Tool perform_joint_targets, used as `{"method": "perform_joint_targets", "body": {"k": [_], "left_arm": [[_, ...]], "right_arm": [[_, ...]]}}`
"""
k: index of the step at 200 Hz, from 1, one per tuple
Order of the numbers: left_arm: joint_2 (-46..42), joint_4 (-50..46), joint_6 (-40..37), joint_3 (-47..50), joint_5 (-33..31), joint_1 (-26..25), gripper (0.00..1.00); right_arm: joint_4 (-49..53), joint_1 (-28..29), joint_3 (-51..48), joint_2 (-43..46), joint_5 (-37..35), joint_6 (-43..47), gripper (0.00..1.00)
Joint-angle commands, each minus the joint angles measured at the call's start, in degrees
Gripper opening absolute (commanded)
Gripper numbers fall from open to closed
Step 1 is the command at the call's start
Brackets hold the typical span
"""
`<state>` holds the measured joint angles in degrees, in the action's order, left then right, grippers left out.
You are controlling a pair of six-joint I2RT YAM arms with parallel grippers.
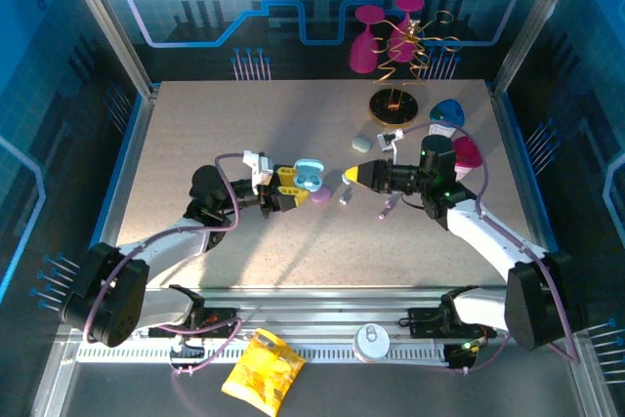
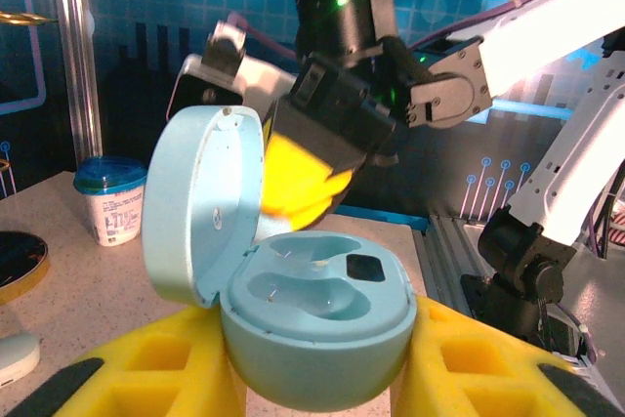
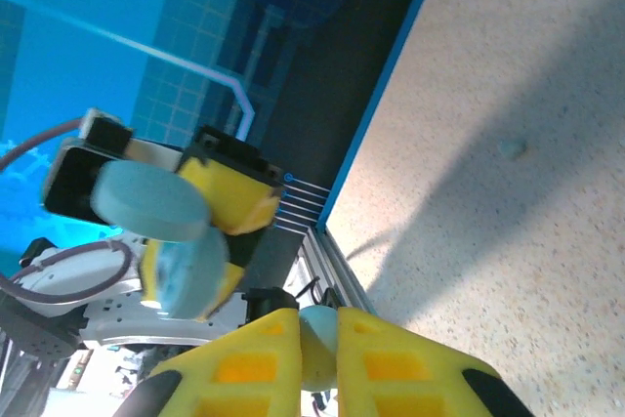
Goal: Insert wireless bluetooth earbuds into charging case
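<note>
My left gripper (image 1: 285,188) (image 2: 322,378) is shut on a pale blue charging case (image 1: 309,178) (image 2: 322,314), held by its base between the yellow fingers. The lid (image 2: 200,207) stands open to the back and both sockets are empty. My right gripper (image 1: 349,175) (image 3: 317,339) is shut on a pale blue earbud (image 3: 318,347) and hovers just right of the case, its yellow fingertips (image 2: 298,183) pointing towards it. The case in the left gripper (image 3: 181,241) shows blurred ahead of the right fingers. A purple earbud (image 1: 389,208) and a greyish one (image 1: 345,192) lie on the table.
A grey case (image 1: 363,141), a blue-lidded yoghurt cup (image 1: 447,112) and a magenta-lidded cup (image 1: 467,154) sit at the back right, by a black stand with gold wire (image 1: 395,104). Pink glasses (image 1: 381,36) stand behind. A purple item (image 1: 320,194) lies under the grippers.
</note>
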<state>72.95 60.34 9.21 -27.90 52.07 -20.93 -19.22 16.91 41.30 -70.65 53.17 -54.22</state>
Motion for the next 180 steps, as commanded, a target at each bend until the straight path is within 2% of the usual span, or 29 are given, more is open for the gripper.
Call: {"method": "perform_joint_targets", "body": {"k": [1,112,180], "left_arm": [[1.3,4.4,1.4,-1.3,0.0,0.5,0.31],[5.1,11.0,5.6,-1.2,0.4,1.4,0.31],[4.7,11.7,5.9,-0.8,0.8,1.5,0.31]], "right_arm": [[0.6,2.0,3.3,1.2,0.7,0.8,0.11],[0.2,10.5,10.5,-1.6,-2.3,4.2,0.11],[3.4,12.4,12.6,-2.8,-5.9,7.9,0.1]]}}
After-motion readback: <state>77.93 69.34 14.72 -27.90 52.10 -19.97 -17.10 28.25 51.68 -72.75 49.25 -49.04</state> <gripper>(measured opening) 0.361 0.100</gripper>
